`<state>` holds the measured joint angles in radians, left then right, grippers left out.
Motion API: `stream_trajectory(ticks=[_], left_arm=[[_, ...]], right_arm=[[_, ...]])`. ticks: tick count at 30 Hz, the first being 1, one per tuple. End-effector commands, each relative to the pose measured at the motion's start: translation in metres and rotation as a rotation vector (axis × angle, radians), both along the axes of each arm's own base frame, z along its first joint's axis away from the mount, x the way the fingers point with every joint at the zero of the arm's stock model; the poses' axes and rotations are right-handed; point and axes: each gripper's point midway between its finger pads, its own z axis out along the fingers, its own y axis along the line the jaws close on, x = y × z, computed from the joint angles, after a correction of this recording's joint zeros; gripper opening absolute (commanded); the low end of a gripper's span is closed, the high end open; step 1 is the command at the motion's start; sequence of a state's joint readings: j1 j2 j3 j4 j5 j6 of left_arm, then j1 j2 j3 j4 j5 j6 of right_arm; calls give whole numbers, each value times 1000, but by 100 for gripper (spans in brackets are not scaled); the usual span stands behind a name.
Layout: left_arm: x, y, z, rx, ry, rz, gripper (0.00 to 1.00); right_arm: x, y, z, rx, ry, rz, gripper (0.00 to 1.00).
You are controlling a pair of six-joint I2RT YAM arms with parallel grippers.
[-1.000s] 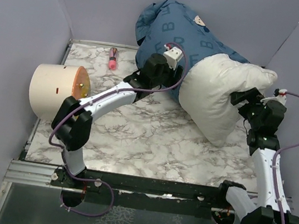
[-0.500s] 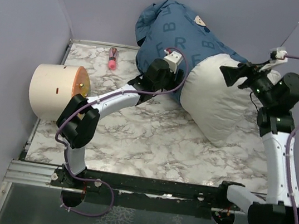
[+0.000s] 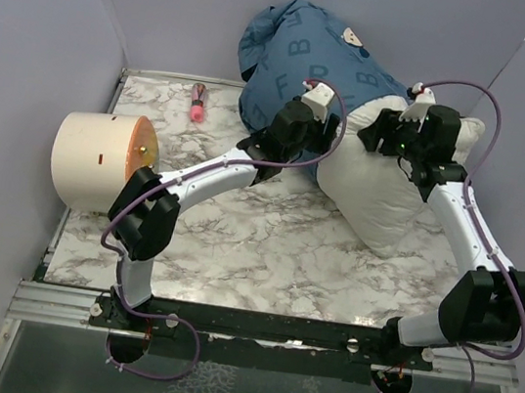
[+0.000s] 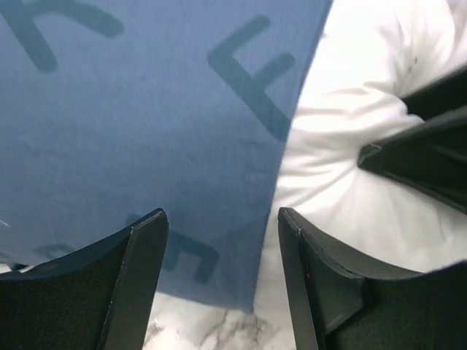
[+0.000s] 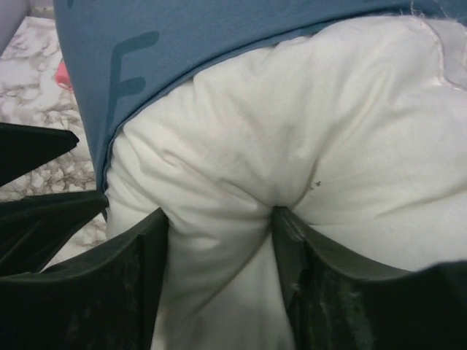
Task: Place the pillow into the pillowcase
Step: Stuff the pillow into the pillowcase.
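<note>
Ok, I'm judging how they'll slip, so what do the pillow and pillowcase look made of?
The pillow: white matte cloth over soft filling, judging by its puffy creases and stitched edge seam. The pillowcase: thin matte blue printed fabric, possibly cotton or polyester; it drapes limply.

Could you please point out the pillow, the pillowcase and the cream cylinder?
pillow (image 3: 371, 198): top external view, bare white end outside the case.
pillowcase (image 3: 283, 56): top external view, blue lettered upper side.
cream cylinder (image 3: 85, 162): top external view, curved side wall.

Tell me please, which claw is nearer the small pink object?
Left. The left claw is at the pillowcase edge, right of the pink object; the right claw is closing on the pillow farther right.
</note>
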<state>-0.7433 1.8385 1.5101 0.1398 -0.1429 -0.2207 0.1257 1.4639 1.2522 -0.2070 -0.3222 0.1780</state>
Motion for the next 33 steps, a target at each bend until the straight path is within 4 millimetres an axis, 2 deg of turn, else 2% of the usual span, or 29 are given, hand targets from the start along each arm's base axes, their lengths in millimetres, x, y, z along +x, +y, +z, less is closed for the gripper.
stream_trajectory(ticks=[1, 5, 8, 10, 12, 16, 18, 22, 25, 28, 31, 33], left_arm=[[27, 9, -11, 98, -28, 128, 62], [33, 0, -14, 101, -17, 116, 54], [36, -7, -15, 106, -7, 106, 52], [36, -12, -16, 113, -3, 90, 47], [34, -18, -13, 109, 1, 64, 47], [17, -30, -5, 121, -23, 15, 59], [13, -30, -7, 172, -57, 45, 67], [32, -9, -15, 328, -98, 213, 67], [47, 7, -13, 411, -129, 318, 59], [51, 9, -8, 427, -133, 339, 47], [53, 7, -3, 416, -138, 332, 29], [55, 6, -6, 427, -123, 317, 10]], right_arm=[[0, -14, -59, -44, 146, -92, 49], [3, -10, -81, -32, 190, -82, 34], [4, -5, -93, -14, 215, -69, 24], [5, -3, -100, -7, 230, -62, 20], [6, -2, -106, 3, 241, -59, 19], [6, 2, -112, 19, 251, -47, 17], [7, 3, -111, 28, 248, -42, 17], [6, 5, -109, 41, 243, -31, 17], [6, 3, -107, 39, 238, -32, 17], [6, 0, -107, 41, 238, -38, 17], [5, 0, -110, 47, 245, -37, 17], [6, 0, -111, 52, 248, -33, 16]])
